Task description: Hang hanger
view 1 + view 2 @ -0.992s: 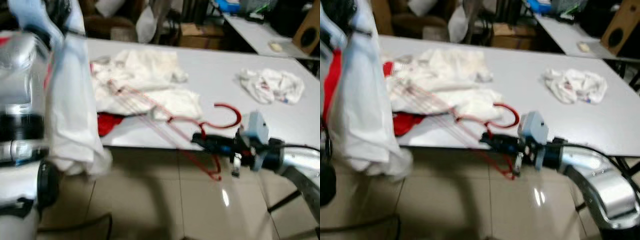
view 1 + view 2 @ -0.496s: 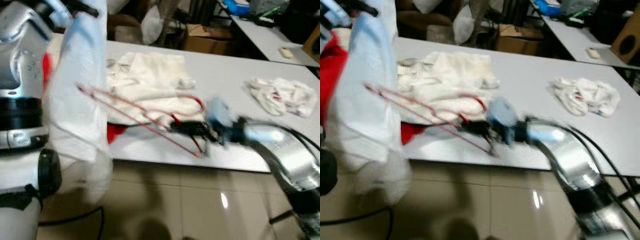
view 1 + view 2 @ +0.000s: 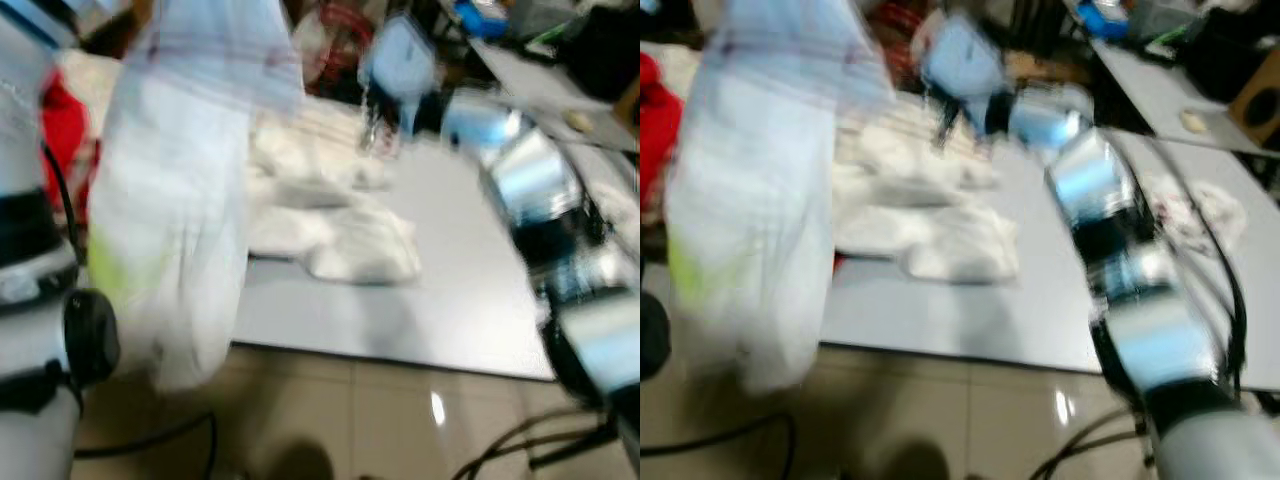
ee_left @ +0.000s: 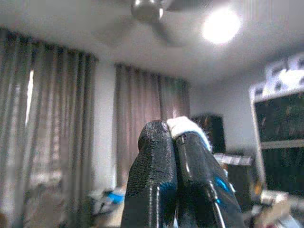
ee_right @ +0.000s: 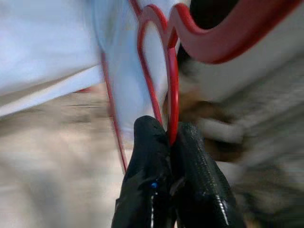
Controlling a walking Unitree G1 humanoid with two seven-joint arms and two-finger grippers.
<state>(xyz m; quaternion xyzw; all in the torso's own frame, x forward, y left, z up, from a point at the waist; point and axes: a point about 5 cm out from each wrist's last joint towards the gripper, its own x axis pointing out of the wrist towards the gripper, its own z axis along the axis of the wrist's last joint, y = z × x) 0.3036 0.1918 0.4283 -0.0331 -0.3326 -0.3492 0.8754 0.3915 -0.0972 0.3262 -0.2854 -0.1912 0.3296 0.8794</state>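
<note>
Overhead, both eye views are badly blurred. A white garment (image 3: 185,215) hangs at the robot's left, in front of the grey table (image 3: 400,320). More white clothes (image 3: 335,215) lie heaped on the tabletop. The silver right arm (image 3: 1110,230) reaches up and across above the table, its wrist unit a pale blue smear near the top; a trace of red hanger (image 3: 345,25) shows beside it, too smeared to read its shape. A red cloth (image 3: 658,125) sits at the far left edge.

Left wrist view: the left gripper (image 4: 175,140) points toward a ceiling with a fan (image 4: 147,9) and a bright lamp (image 4: 219,26), grey curtains (image 4: 71,137) behind. Its two black fingers (image 4: 154,175) are pressed together, a scrap of white fabric pinched at their tips.

Right wrist view: the right gripper (image 5: 170,142) has its fingers (image 5: 147,161) clamped on the thin red wire of the hanger (image 5: 172,90), whose loop rises from the fingertips in front of white fabric (image 5: 52,42). The background is blurred.
</note>
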